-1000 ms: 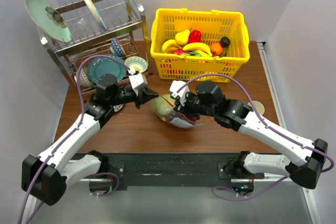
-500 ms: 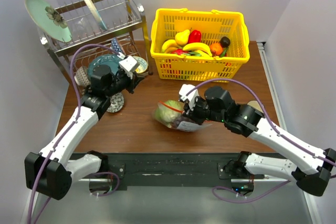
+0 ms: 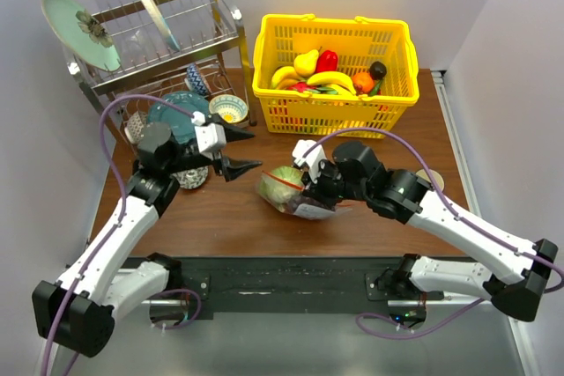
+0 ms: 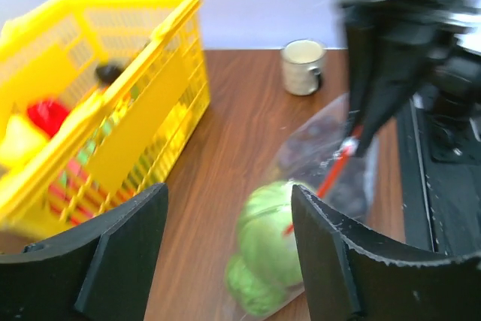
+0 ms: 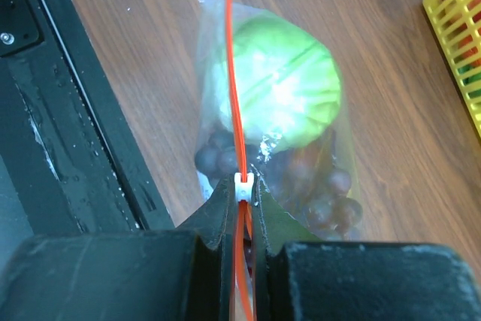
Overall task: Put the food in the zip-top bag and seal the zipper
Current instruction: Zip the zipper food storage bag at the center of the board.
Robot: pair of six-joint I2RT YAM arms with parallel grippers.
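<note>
Zip-top bag (image 3: 284, 191) on tabletop (image 3: 220, 222), centre, holding round green piece (image 5: 278, 92) and grape bunch (image 5: 319, 182). Zipper (image 5: 234, 95) clamped in right tool (image 5: 242, 197); sealed length unclear. Left tool (image 3: 238, 152) apart, empty, near bag. Loading apparently done; sealing underway.

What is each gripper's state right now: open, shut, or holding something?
Left gripper: open, holding nothing.
Right gripper: shut on the zipper of the zip-top bag.

Lab booth: dish rack (image 3: 169, 69), fruit basket (image 3: 335, 114)
</note>
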